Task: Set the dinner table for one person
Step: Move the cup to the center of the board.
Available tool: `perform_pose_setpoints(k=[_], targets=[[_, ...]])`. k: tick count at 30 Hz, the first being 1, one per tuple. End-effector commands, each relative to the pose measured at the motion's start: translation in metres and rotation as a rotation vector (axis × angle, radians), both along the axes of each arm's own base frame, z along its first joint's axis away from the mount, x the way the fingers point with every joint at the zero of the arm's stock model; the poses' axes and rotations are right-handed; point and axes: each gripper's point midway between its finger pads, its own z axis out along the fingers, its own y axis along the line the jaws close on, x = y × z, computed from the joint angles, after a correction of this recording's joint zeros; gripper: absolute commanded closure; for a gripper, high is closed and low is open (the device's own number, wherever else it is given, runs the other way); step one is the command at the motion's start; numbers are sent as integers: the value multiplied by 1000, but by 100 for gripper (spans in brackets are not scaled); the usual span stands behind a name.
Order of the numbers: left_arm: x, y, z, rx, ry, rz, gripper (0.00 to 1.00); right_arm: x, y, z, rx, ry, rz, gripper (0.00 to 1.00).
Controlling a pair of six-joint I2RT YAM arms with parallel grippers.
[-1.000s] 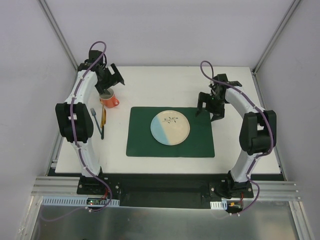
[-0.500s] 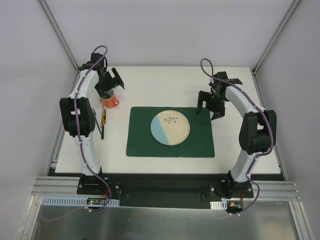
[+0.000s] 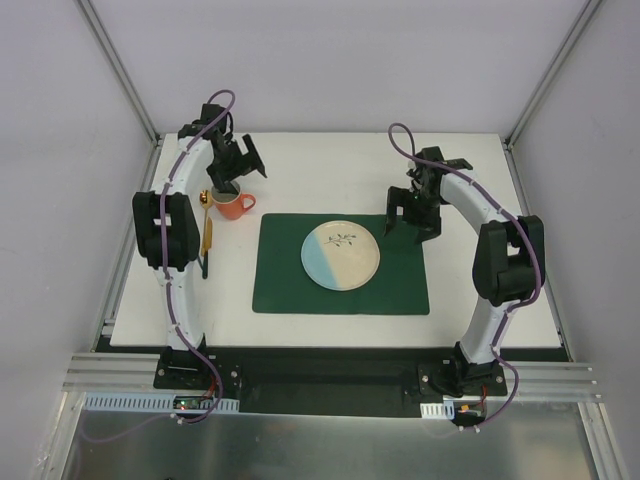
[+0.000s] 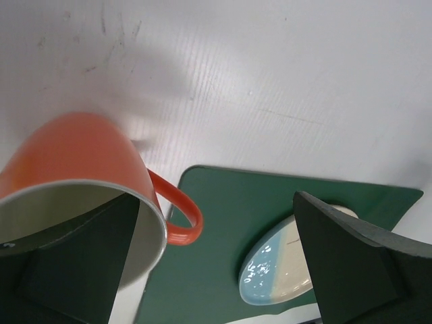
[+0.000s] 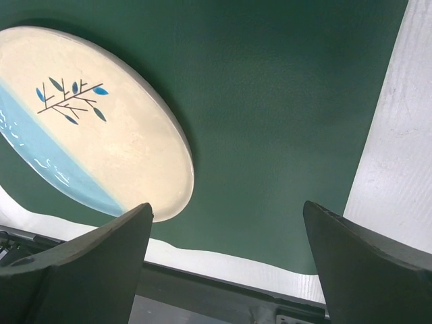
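Note:
An orange mug [image 3: 231,205] stands upright on the white dinner table [image 3: 330,170], just left of the green placemat [image 3: 290,280]. My left gripper [image 3: 232,183] is open above it. In the left wrist view one finger [image 4: 67,270] reaches inside the mug [image 4: 74,148] and the other finger [image 4: 358,263] is far to the right, past the handle. A cream and blue plate [image 3: 340,255] lies on the placemat. My right gripper [image 3: 412,225] is open and empty over the mat's far right corner, with the plate [image 5: 88,115] to its left.
A gold spoon [image 3: 205,198] and a dark fork [image 3: 204,265] lie on the table left of the mug, partly hidden by the left arm. Grey walls and frame posts stand round the table. The table's right strip [image 5: 398,148] lies beside the mat.
My left gripper has moved right and down, and the mug has shifted a little right towards the placemat. My right gripper has drifted slightly left over the mat's corner.

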Motion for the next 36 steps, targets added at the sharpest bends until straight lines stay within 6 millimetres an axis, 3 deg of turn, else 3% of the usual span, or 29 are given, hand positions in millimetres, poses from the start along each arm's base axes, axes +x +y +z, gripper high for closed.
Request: perform_pose_setpoints(k=[1,6,11,13,15,21,22,24,25,29,36], targets=[[8,19,8,5,-4,51,1,-4,-1,11,-4,-23,-7,4],[15,23,19,22,-44,46,1,-7,-3,7,-11,-11,-8,4],[13,22,12,8,-21,45,1,-1,0,8,-5,-9,-10,3],[11,21,7,7,-8,45,7,3,1,9,-5,-11,-8,3],[11,21,4,3,-2,42,21,3,1,9,-5,-10,-10,3],[10,22,9,12,-16,33,23,3,1,6,-5,-1,-11,2],[10,22,9,13,-18,32,38,2,2,5,-6,3,-11,2],[8,22,8,16,-11,30,52,2,2,3,-4,8,-13,2],[7,22,7,15,-8,29,71,2,2,3,-3,9,-14,2],[4,23,2,18,5,31,100,2,2,2,-5,8,-18,2],[8,16,24,-18,-43,20,100,1,2,0,-12,12,-19,2]])
